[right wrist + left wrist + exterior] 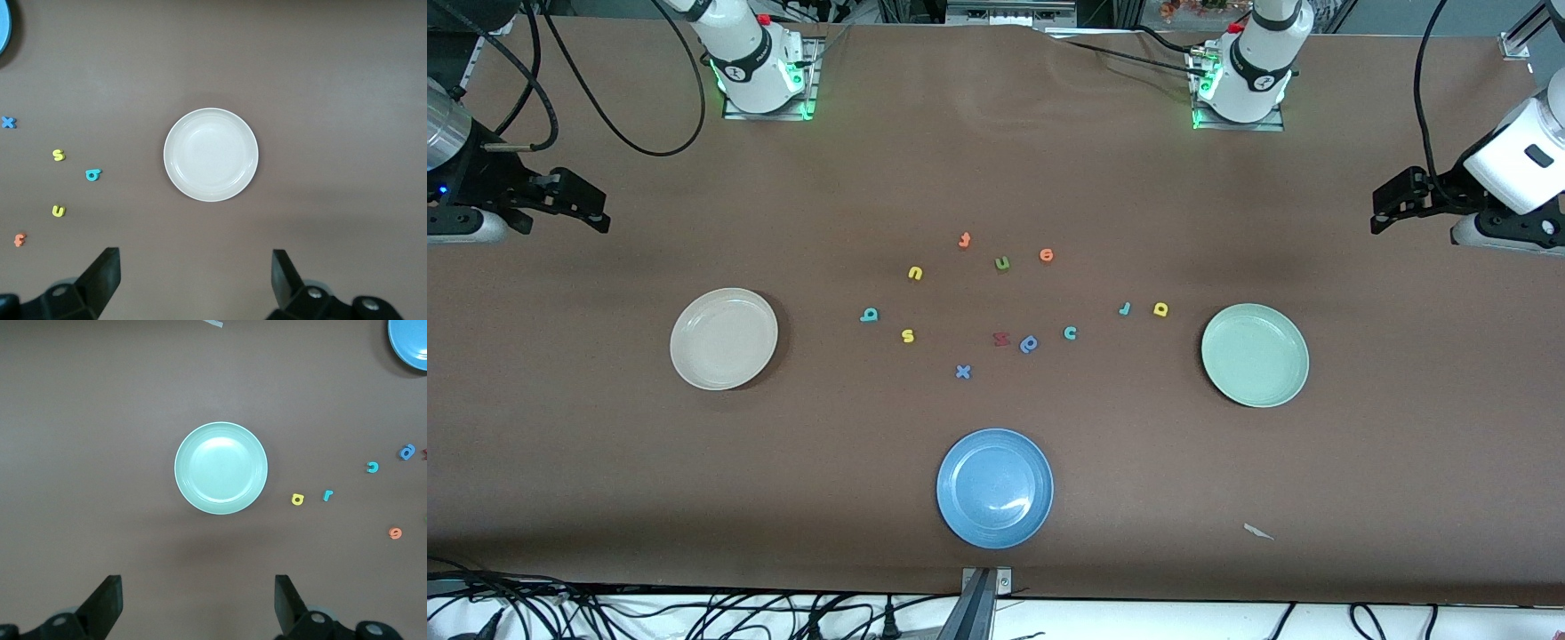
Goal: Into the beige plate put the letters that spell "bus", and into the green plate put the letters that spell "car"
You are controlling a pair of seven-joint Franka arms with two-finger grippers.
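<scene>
Letters for "bus", teal b (pixel 869 315), yellow u (pixel 914 273) and yellow s (pixel 908 336), lie on the desk beside the beige plate (pixel 724 339), toward the right claw (pixel 193 273), spread and empty; left claw (pixel 198 597), also spread, waits over the green plate's (pixel 1255 356) end.

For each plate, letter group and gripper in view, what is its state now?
beige plate: empty.
green plate: empty.
blue plate: empty.
"bus" letters: loose on the table, in no plate.
"car" letters: loose on the table, in no plate.
left gripper: open, holding nothing, above the green plate.
right gripper: open, holding nothing, above the beige plate.
</scene>
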